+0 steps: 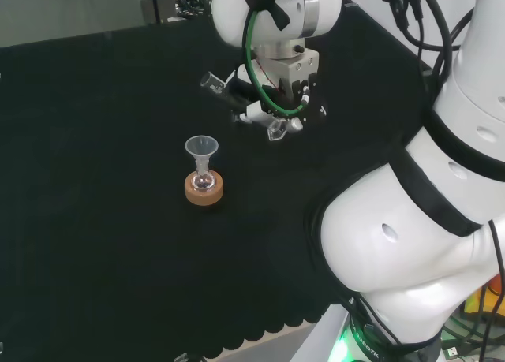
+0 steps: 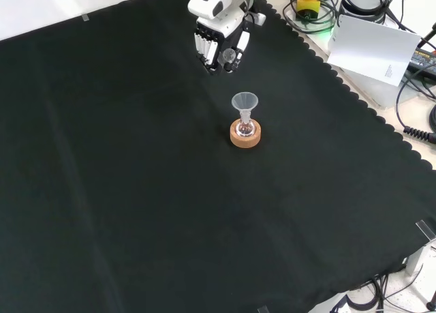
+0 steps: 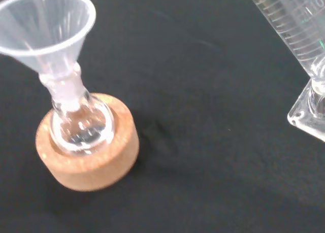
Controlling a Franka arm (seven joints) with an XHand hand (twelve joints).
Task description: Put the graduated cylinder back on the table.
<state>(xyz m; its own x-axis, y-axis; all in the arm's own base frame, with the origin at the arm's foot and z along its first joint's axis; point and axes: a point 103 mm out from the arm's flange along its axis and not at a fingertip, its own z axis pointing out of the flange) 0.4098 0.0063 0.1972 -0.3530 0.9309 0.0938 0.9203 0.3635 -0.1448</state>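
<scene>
Clear graduated cylinder with printed scale lines and a flat angular foot, tilted nearly sideways above the surface, clasped in the hand's curled fingers, near the funnel-topped flask on its cork ring.

Head view behind arm, front view opposite; wrist view close; all share cork stand.

Clear graduated cylinder, tilted, held aloft
</scene>
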